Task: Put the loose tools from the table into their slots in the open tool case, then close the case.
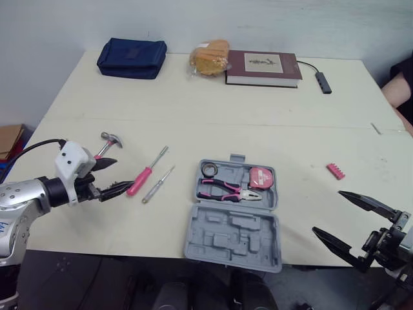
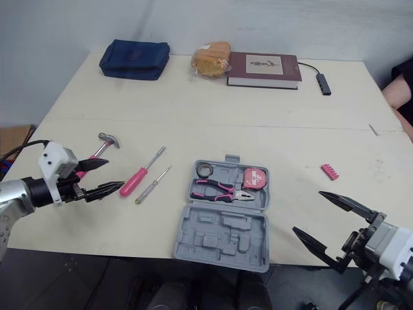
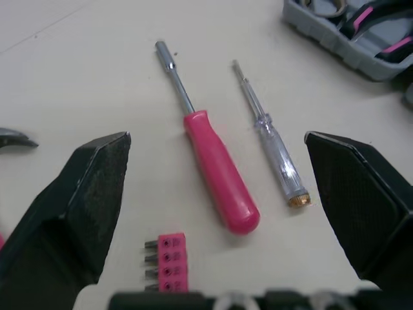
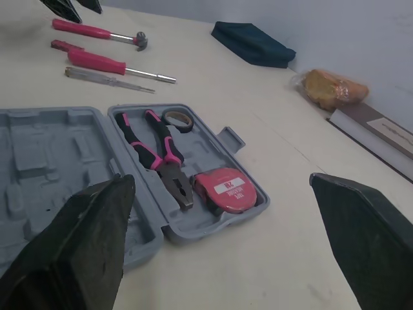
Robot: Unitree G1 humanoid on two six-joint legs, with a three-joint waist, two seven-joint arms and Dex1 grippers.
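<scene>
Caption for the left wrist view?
Open left claw framing pink screwdriver and clear tester screwdriver, pink bit holder beside them.

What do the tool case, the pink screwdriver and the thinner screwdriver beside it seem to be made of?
The tool case: grey moulded plastic, matte, with formed recesses. The pink screwdriver: glossy plastic handle, bright metal shaft. The thinner screwdriver: clear, probably plastic handle, metal shaft, brass-coloured cap.

Silver arms (image 1: 19,197); black pointed fingers (image 1: 119,188)
</scene>
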